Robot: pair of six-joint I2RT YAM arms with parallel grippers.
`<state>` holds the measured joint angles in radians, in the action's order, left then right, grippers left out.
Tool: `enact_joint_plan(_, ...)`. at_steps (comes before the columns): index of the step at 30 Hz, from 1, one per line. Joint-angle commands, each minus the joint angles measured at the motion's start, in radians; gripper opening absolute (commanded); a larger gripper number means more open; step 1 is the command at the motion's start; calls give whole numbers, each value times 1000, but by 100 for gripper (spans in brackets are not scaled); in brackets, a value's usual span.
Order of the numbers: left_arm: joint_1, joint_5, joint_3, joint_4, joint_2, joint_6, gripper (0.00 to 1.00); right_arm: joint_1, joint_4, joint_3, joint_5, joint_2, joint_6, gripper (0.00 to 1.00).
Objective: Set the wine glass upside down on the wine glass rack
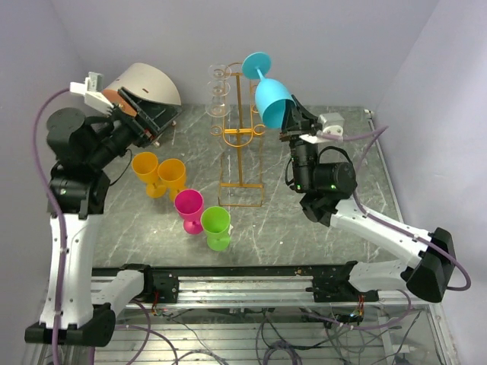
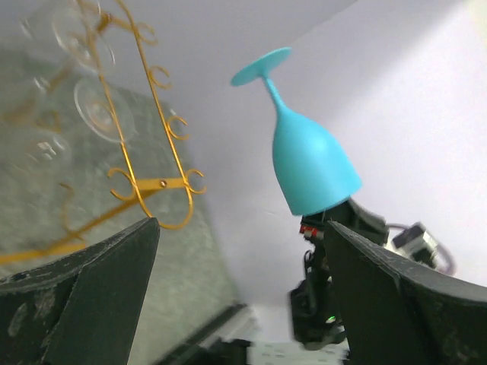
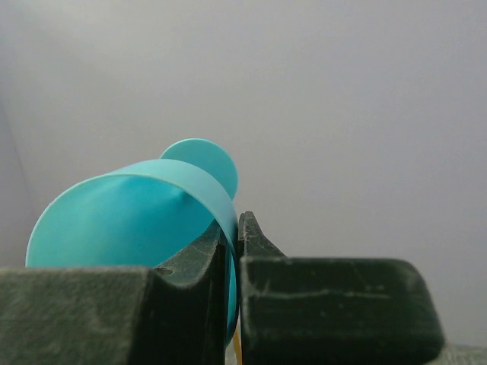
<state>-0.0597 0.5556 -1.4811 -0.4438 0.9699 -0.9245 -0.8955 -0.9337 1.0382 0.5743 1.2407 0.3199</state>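
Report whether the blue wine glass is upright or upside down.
Upside down, tilted: the blue wine glass has its foot on top and its rim below, pinched in the right gripper near the wine glass rack.

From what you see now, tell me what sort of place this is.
Probably a robot lab test cell: left arm and right arm bolted to a rail, plain walls boxing in the table, cables tangled below.

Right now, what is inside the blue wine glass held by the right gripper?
One finger of the right gripper, pinching the wine glass rim; otherwise nothing visible. The fingers cover the bowl's lower part.
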Motion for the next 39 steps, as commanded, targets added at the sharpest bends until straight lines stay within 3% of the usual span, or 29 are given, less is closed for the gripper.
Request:
enact_joint_plan(1,-24,105,74,134,62,-388,99,-58,-338,-31,5,25,175,0)
enact_joint_plan(5,-52,94,90,212,100,-512,94,-142,-478,-91,-24,77,315,0)
enact_joint_plan(9,-30,84,-2,134,168,-464,89,-262,-590,-69,-39,168,519,0)
enact_joint_plan(13,-29,132,-11,114,192,-469,87,-361,-881,7,-57,366,839,0)
enact_joint_plan(15,-32,142,-3,108,191,-467,85,-380,-892,51,-78,433,919,0)
enact_joint_plan(23,-40,164,-11,34,203,-357,82,-394,-891,145,-115,535,944,0)
enact_joint_plan(30,-45,-44,-188,-279,239,11,77,-393,-892,144,-99,514,984,0)
enact_joint_plan(39,-92,-63,-127,-250,221,24,76,-403,-891,167,-116,535,971,0)
